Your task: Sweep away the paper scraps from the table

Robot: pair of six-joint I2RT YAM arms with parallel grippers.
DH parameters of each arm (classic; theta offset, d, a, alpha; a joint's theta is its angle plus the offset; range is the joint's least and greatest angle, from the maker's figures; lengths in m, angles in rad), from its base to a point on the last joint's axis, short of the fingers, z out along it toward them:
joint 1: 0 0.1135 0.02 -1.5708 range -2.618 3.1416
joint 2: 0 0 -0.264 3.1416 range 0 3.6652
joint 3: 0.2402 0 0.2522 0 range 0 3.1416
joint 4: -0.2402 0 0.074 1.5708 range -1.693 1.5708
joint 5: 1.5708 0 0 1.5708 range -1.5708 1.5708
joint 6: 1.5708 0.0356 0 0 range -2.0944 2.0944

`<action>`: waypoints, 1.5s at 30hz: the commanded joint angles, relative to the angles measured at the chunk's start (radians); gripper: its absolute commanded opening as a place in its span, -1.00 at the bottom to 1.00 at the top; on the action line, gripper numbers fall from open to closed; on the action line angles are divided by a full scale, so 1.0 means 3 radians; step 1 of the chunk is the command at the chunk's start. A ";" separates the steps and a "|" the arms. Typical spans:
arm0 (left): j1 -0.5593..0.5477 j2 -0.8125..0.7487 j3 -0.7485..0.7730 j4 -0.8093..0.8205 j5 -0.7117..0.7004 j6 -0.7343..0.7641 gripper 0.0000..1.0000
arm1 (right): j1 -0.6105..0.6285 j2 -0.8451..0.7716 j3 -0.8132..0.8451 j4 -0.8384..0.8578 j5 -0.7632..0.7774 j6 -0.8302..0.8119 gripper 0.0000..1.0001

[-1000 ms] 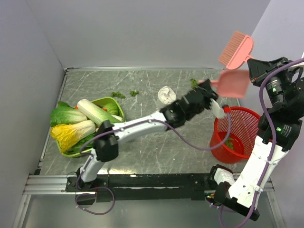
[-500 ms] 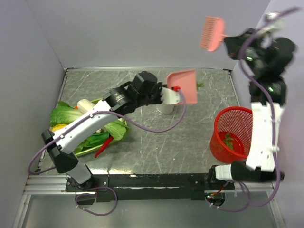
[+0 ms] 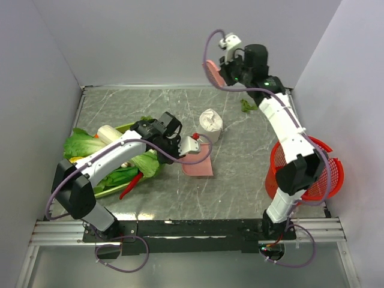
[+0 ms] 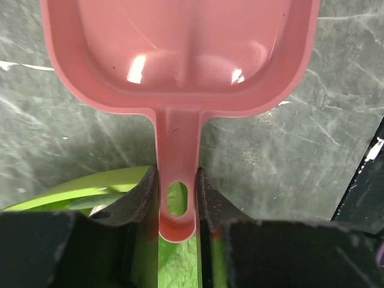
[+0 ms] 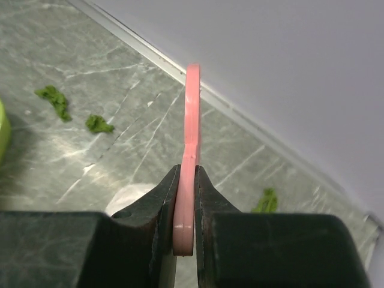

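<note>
Gripping, left: the left gripper is closed to a narrow gap on the handle of the pink dustpan, one finger pressed to each side beside the handle's hanging hole.
Gripping, right: the right gripper is clamped on the flat handle of the pink brush; the right wrist view shows the handle edge-on between the fingers.
Dustpan: lies low and level over the middle of the table, its mouth pointing away from the left gripper. Whether its lip touches the top I cannot tell.
Brush: held up high over the table's far edge, close to the back wall.
Paper scraps: the paper scraps are on the table toward its far side. Two lie close together at the far left, and one lies apart at the far right. All are well apart from the dustpan.
White lump: a white crumpled lump stands just beyond the dustpan, not touching it.
Basket: a red basket sits at the table's right edge, behind the right arm.
Tray: a green tray of leafy vegetables rests at the left, partly under the left arm.
</note>
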 commanded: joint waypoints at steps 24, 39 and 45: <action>0.0231 -0.0517 -0.1101 0.0162 0.0037 0.1108 -0.98 | 0.0806 0.1920 0.0279 0.2272 -0.1579 -0.2675 -1.00; 0.0333 -0.1387 -0.1014 -0.0359 0.0482 0.1517 -0.99 | 0.0878 0.1992 -0.0059 0.2427 -0.1947 -0.2915 -1.00; 0.0307 -0.1408 -0.0952 -0.0565 0.0569 0.1466 -0.99 | 0.0883 0.2017 0.0054 0.1936 -0.2142 -0.3380 -1.00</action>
